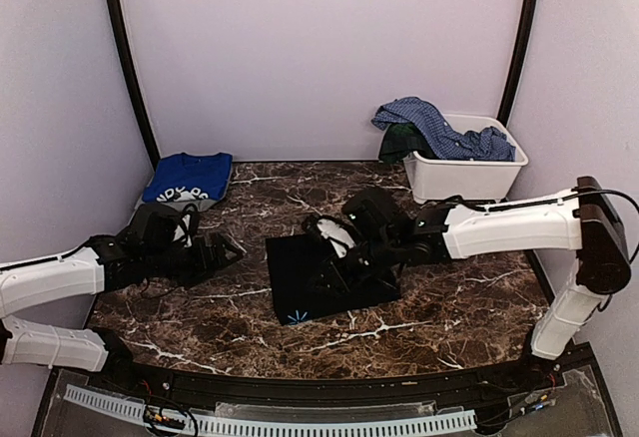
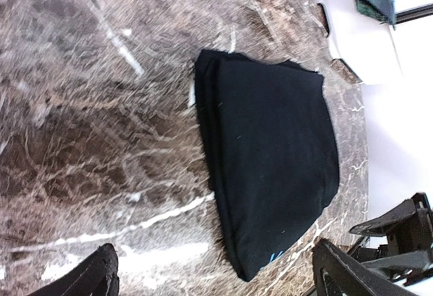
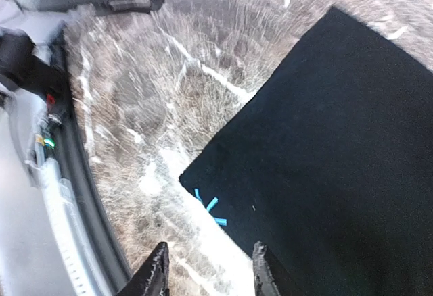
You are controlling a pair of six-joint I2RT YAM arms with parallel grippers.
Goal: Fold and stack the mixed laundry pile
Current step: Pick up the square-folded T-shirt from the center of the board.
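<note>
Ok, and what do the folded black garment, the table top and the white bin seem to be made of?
Folded black garment: soft matte fabric, likely cotton knit; folded layers show at its edge. Table top: glossy brown marble look with white veins, maybe laminate. White bin: smooth moulded plastic, with a rolled rim.

Worktop: brown marble, white veining.
Centre: black garment, folded flat, small blue mark at its near corner.
Far left corner: royal-blue tee, folded, white lettering.
Far right corner: white bin, upright.
</note>
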